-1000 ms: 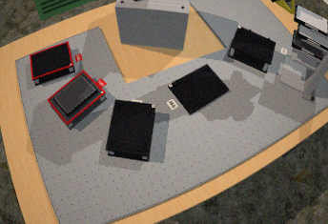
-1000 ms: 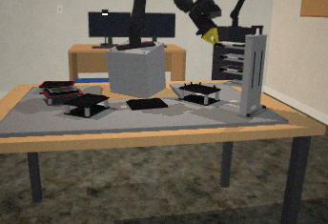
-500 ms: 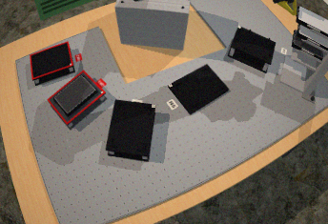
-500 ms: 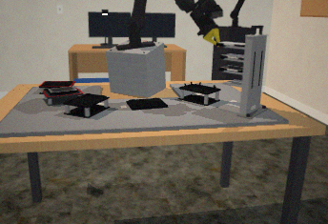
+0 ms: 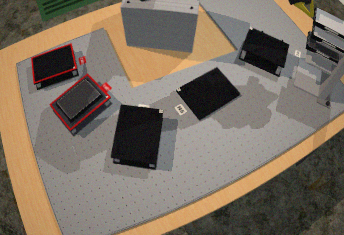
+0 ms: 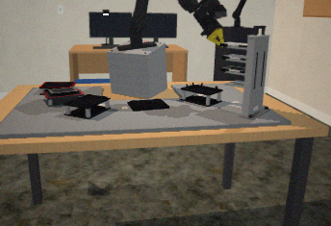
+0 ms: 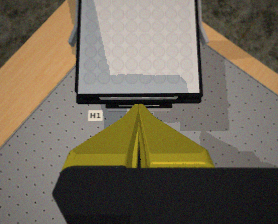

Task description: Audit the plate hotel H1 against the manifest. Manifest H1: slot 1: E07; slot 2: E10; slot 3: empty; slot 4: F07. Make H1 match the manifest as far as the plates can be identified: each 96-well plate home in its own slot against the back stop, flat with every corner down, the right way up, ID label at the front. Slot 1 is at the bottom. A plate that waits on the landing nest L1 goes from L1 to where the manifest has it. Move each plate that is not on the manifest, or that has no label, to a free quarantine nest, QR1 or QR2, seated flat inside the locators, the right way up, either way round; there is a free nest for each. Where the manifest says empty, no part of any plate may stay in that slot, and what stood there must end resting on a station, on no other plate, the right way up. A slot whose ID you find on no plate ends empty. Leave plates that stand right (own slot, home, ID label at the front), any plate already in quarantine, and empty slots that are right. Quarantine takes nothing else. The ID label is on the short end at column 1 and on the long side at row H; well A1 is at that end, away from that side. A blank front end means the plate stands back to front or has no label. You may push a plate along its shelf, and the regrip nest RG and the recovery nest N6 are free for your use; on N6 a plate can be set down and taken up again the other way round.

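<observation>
- The gripper (image 7: 138, 111), its yellow fingers pressed together on nothing, hangs above the front of the plate hotel H1 (image 5: 331, 88) at the right edge of the tabletop (image 5: 20, 169), tips at the front edge of the plate in the hotel's top slot.
- The wrist view shows that top plate from above, a dark edge (image 7: 137, 103) protruding just below its front rim, and the H1 tag (image 7: 95, 115) on the mat beside it. No ID label is legible from here.
- In the exterior view, the hotel's shelves hold plates, but which other slots are filled cannot be told.
- Elsewhere: one red-framed quarantine nest (image 5: 80, 103) near the left edge carries a grey plate; the other (image 5: 53, 63), nearer the far left corner, appears free. A raised nest (image 5: 264, 50) stands beside the hotel, another (image 5: 137, 135) toward the near edge, and a flat dark pad (image 5: 208, 92) lies mid-table.
- Judgement: the step in hand is pushing the top plate deeper into the hotel with closed fingers; the audit is early.
- Next move calls for lowering to shelf level, facing the front ends squarely to read labels, before any other plate is shifted.
</observation>
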Available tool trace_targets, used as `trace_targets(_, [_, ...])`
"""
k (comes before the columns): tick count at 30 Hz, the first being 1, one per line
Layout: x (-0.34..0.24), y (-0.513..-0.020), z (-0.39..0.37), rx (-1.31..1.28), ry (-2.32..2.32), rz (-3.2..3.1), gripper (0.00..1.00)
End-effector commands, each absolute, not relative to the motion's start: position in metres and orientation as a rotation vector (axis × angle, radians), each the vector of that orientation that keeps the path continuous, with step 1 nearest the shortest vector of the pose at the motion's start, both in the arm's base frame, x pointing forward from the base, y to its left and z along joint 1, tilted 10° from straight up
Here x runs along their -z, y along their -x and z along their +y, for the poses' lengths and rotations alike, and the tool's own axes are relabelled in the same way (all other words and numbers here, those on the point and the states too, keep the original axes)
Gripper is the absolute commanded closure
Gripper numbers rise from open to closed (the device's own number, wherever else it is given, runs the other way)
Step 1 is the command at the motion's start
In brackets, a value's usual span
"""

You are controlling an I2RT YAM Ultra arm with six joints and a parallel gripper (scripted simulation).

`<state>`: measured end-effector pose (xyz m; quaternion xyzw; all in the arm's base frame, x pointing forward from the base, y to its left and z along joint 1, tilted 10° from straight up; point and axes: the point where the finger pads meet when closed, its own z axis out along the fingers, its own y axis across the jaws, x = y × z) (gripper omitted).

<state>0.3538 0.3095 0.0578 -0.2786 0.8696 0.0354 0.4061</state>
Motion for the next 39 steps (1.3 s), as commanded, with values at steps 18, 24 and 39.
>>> trace_targets(18, [-0.068, -0.372, 0.323, -0.102, 0.698, 2.171, 1.00])
trace_targets(24, [-0.071, -0.374, 0.326, -0.106, 0.699, 2.166, 1.00])
trace_targets(39, [-0.076, -0.382, 0.329, -0.110, 0.682, 2.151, 1.00])
